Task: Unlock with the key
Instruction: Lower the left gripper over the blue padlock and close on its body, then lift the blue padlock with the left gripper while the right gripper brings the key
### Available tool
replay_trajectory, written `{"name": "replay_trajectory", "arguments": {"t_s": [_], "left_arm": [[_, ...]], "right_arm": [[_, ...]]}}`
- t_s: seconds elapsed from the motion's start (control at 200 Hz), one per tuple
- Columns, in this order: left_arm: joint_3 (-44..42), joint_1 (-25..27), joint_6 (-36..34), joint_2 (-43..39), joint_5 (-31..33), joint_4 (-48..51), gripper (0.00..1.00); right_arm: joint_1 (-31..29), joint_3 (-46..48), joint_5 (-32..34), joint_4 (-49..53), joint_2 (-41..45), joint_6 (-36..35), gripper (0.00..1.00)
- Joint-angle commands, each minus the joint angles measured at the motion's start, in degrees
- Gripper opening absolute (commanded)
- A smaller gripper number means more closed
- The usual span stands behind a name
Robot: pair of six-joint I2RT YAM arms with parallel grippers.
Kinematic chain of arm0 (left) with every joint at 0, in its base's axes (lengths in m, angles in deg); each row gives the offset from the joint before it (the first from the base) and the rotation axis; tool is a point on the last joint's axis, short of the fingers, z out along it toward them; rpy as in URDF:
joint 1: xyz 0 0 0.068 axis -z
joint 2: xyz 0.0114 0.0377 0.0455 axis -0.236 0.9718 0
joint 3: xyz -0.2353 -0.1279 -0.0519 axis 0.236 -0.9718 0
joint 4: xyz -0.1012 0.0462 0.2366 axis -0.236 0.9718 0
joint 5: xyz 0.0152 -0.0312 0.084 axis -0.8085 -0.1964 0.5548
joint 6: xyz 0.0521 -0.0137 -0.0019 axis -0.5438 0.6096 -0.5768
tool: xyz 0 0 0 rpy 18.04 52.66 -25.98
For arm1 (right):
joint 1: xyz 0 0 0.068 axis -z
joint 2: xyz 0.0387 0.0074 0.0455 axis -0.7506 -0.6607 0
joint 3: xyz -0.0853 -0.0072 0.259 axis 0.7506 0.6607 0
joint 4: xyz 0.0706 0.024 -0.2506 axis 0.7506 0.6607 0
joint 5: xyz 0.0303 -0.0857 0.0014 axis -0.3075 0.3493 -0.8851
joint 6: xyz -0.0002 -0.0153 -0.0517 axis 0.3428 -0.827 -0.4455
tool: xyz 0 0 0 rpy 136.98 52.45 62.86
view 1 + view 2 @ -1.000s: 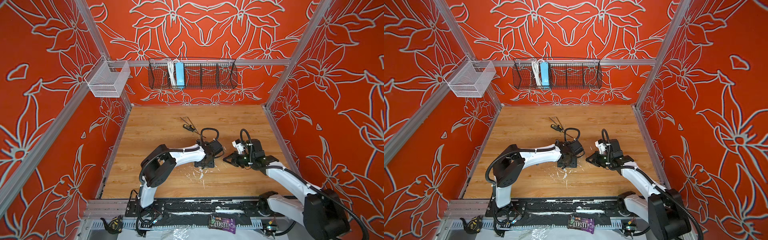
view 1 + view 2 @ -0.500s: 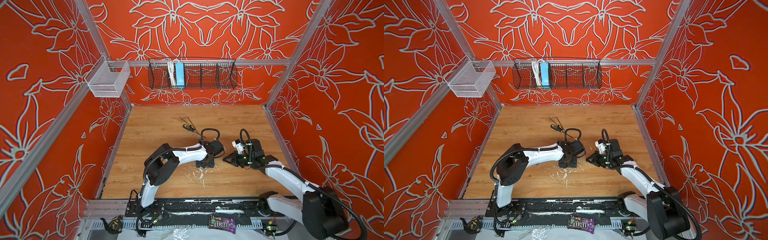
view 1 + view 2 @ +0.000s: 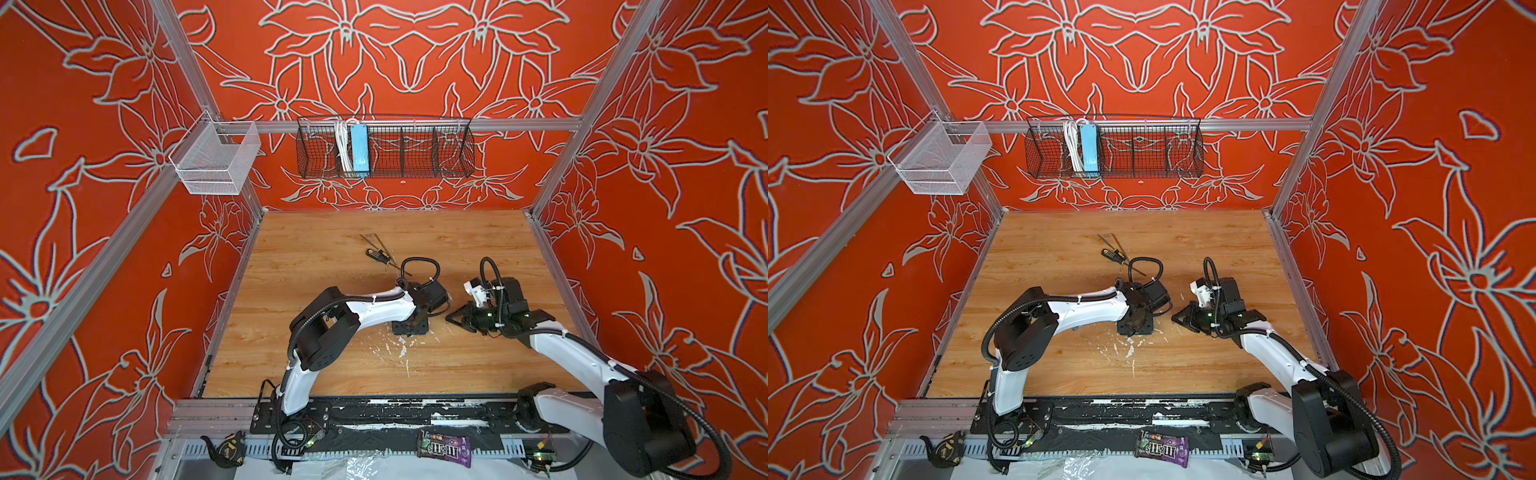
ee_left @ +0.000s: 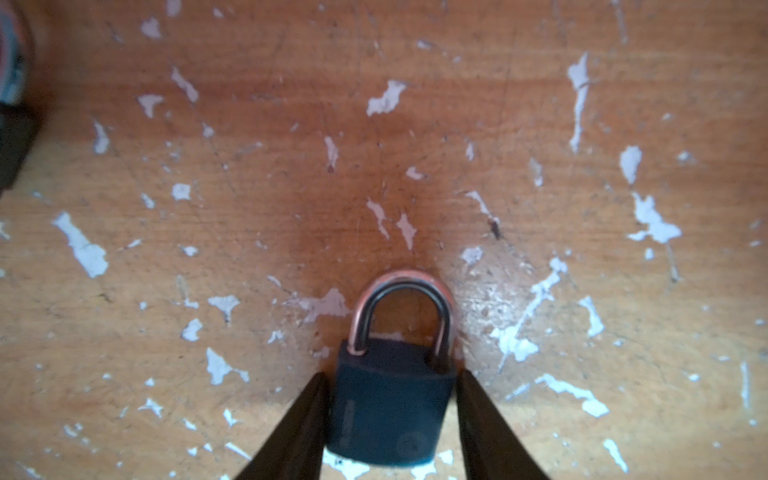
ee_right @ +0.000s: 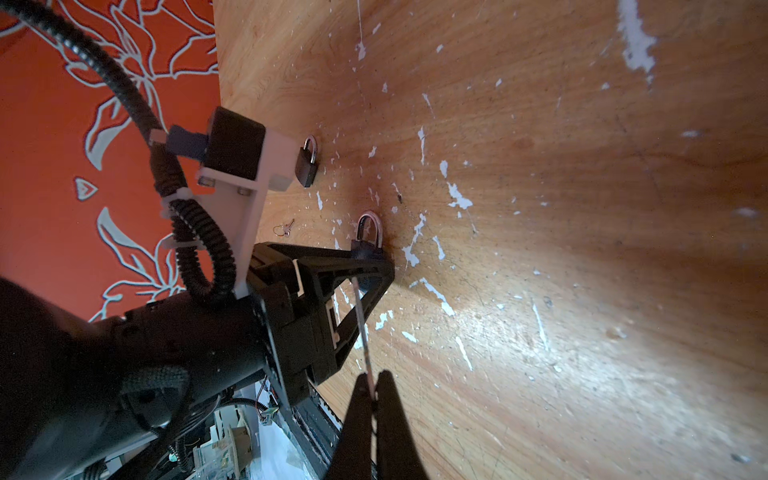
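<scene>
Small dark metal padlock (image 4: pixel 390 407), steel shackle (image 4: pixel 401 286), lower centre of frame: likely dense, rigid, smooth; best clamped across its body. Left gripper (image 4: pixel 392 374) is closing on its flanks; right gripper (image 5: pixel 374 374) pinches a thin silver key (image 5: pixel 360 324).

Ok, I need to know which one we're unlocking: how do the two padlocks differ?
One padlock sits between the fingers of the left gripper; the loose padlock lies free on the table. The key in the right gripper points toward the padlock at the left gripper, not at the loose padlock. Both have dark bodies and silver shackles.
</scene>
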Motion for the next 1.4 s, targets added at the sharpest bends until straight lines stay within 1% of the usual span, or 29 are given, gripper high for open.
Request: {"name": "replay_trajectory", "arguments": {"t_s": [0.0, 0.21, 0.45, 0.58, 0.716, 0.851, 1.111, 1.266, 1.396], "left_arm": [[-0.14, 0.13, 1.42, 2.65, 0.39, 1.78, 0.48], [-0.31, 0.14, 1.39, 2.82, -0.01, 1.42, 0.44], [-0.20, 0.14, 1.32, 1.09, 0.38, 1.41, 0.39], [-0.31, 0.14, 1.50, -0.16, 0.20, 0.78, 0.35], [-0.44, 0.09, 1.76, -1.51, 0.56, 0.28, 0.32], [-1.57, 0.14, 2.90, -4.25, 1.16, -1.11, 0.28], [-5.92, -0.48, 6.01, -11.33, 2.46, -5.73, 0.18], [-8.95, -1.35, 7.60, -16.13, 3.11, -9.69, 0.14], [-10.80, -1.95, 9.95, -18.98, 3.26, -12.42, 0.11]], "right_arm": [[0.38, 0.72, -1.44, -1.78, -0.46, 1.00, 0.00], [0.42, 0.87, -1.19, -1.17, -0.06, 0.61, 0.00], [0.47, 0.59, -1.40, -0.25, 0.09, -0.26, 0.00], [0.53, 0.37, -3.14, -0.76, -0.15, 0.28, 0.00], [0.47, 0.23, -2.57, 0.61, 0.03, -0.47, 0.00], [0.44, -0.28, -4.11, 1.22, 0.25, -0.08, 0.00], [0.01, -0.06, -3.84, 3.14, 1.95, 0.53, 0.00], [-1.61, 0.09, -2.78, 3.98, 3.98, 1.62, 0.00], [-4.19, 0.22, -0.97, 3.70, 6.05, 3.55, 0.00]]}}
